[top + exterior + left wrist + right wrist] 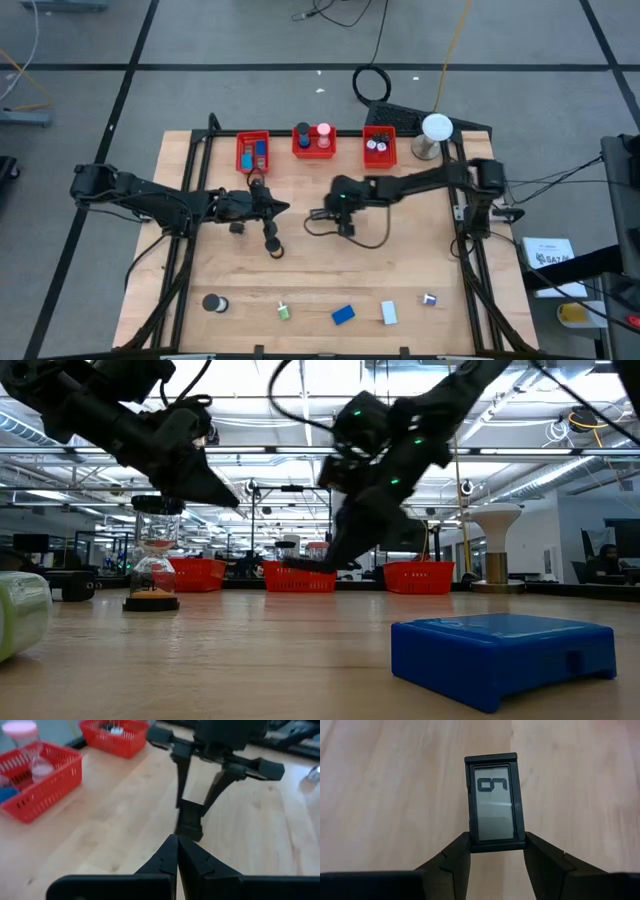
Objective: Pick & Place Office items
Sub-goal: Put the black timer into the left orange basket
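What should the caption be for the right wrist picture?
Right gripper holds a small black screen gadget above the wooden table.

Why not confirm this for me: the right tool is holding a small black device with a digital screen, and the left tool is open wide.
Not quite. The right tool does hold the small black device with its screen, but the left tool is shut, its fingers pressed together with nothing between them. The left wrist view shows this.

We see three bins point(253, 152) along the worktop's point(400, 270) far edge, loose items point(343, 315) along its near edge, both arms between.
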### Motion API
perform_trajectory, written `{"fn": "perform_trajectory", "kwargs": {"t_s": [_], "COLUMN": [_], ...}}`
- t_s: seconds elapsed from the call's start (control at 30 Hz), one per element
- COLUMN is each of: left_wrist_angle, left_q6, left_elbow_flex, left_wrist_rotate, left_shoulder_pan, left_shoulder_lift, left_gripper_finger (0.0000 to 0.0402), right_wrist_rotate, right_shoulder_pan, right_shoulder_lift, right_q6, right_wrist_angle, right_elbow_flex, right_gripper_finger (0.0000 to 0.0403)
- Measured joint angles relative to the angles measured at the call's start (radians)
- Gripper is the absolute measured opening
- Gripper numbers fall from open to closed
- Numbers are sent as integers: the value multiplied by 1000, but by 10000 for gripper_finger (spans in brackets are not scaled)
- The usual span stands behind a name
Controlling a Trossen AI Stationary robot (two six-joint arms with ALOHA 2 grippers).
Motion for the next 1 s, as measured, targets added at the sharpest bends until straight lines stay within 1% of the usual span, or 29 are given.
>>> {"fn": "perform_trajectory", "kwargs": {"t_s": [0.1, 0.2, 0.4, 0.53, 0.63, 0.73, 0.83, 1.0], "left_wrist_angle": [-25, -40, -54, -61, -61, -59, -60, -59], "left_q6": [-20, -37, -72, -90, -94, -116, -130, -130], "left_elbow_flex": [0, 0, 0, 0, 0, 0, 0, 0], "left_wrist_rotate": [-1, -1, -1, 0, -1, -2, -8, -15], "left_shoulder_pan": [-7, -17, -21, -22, -22, -22, -23, -21], "left_shoulder_lift": [0, 0, 1, 1, 1, 1, 1, 2], "left_gripper_finger": [11, 3, 10, 3, 10, 8, 3, 13], "right_wrist_rotate": [-28, -50, -51, -50, -50, -43, -2, 37], "right_shoulder_pan": [-13, -18, -21, -21, -21, -21, -20, -20], "right_shoulder_lift": [78, 137, 178, 178, 177, 178, 170, 63], "right_q6": [-51, -84, -104, -96, -103, -106, -109, -125], "right_wrist_angle": [-1, -4, 43, 51, 52, 51, 55, -20], "right_elbow_flex": [83, 134, 152, 151, 152, 151, 151, 142], "right_gripper_finger": [144, 144, 145, 179, 194, 196, 198, 194]}}
